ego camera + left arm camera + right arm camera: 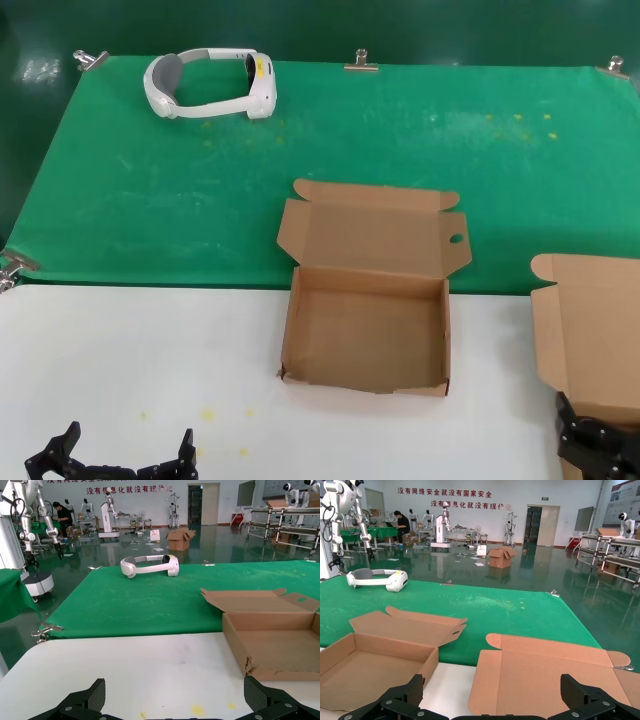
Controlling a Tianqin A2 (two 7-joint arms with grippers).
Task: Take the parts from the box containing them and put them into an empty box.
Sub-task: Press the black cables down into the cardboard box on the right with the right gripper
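Your right tool (490,700) hangs spread open before the source box's lid (545,675), ready to reach in; the left tool (175,705) idles open, the holed-flap box (366,345) awaiting parts.

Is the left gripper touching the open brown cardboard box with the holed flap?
Apart. In the head view the left gripper sits low over the white tabletop, with bare table between it and the open brown cardboard box.

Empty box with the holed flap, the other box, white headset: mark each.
empty box (365,335), head view, bare floor.
other box (590,330), head view, open lid.
white headset (210,85), head view, curved band.
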